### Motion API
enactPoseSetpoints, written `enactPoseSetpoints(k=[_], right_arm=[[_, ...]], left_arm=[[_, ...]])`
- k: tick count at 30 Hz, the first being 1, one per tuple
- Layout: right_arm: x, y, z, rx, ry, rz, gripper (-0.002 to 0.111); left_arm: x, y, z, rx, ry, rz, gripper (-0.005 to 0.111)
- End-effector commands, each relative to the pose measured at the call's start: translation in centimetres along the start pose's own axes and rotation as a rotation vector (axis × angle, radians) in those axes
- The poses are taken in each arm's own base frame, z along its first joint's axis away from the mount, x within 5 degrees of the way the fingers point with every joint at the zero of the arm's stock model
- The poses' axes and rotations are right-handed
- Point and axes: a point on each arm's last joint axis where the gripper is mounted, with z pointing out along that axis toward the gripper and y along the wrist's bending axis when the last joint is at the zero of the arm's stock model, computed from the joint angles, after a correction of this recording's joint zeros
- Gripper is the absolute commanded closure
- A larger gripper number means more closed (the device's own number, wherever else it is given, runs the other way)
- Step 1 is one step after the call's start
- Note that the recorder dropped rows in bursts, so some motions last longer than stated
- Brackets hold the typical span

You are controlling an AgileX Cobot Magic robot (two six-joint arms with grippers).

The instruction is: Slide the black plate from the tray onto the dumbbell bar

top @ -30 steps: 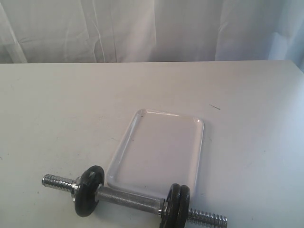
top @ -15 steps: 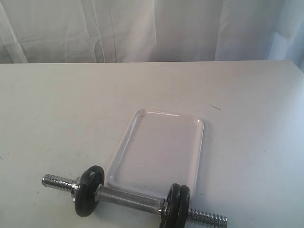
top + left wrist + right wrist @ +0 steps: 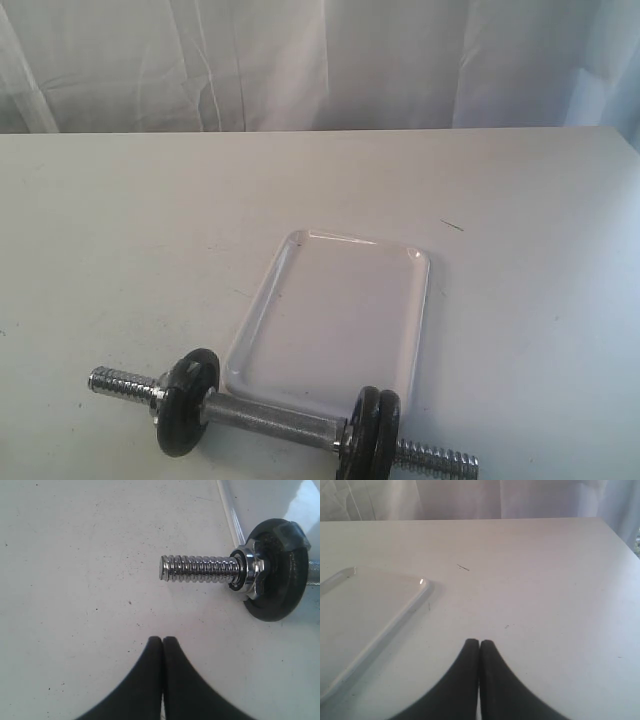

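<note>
Tray [image 3: 300,240] holds nothing; plate [image 3: 185,402] sits on bar [image 3: 270,418], left end. Left gripper [image 3: 163,645] and right gripper [image 3: 479,647] are pinched closed, empty. I judge the job done; I'd lift clear without nudging the bar.

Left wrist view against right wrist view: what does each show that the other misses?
Only the left wrist view: the bar with its threaded end, a black plate on it behind a nut, and the shut left gripper. Only the right wrist view: the shut right gripper, the table's far edge and the curtain. Both: the white table and part of the tray.
</note>
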Motion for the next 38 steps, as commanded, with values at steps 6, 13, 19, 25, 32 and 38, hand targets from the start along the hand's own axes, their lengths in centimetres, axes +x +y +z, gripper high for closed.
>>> enactPoseSetpoints(k=[6, 13, 19, 25, 32, 38], right_arm=[[0.0, 0.0, 0.0, 0.005, -0.019, -0.010, 0.108], [0.0, 0.0, 0.0, 0.005, -0.019, -0.010, 0.108], [0.0, 0.0, 0.0, 0.005, -0.019, -0.010, 0.108], [0.0, 0.0, 0.0, 0.005, -0.019, -0.010, 0.108], [0.0, 0.0, 0.0, 0.005, -0.019, -0.010, 0.108], [0.0, 0.0, 0.0, 0.005, -0.019, -0.010, 0.108]], left_arm=[[0.2, 0.0, 0.0, 0.003, 0.005, -0.011, 0.107], [0.2, 0.0, 0.0, 0.003, 0.005, -0.011, 0.107], [0.2, 0.0, 0.0, 0.003, 0.005, -0.011, 0.107], [0.1, 1.0, 0.0, -0.126, -0.017, -0.073, 0.107], [0.1, 2.7, -0.4, -0.346, -0.034, -0.117, 0.107], [0.1, 2.7, -0.4, -0.353, -0.032, -0.112, 0.107]])
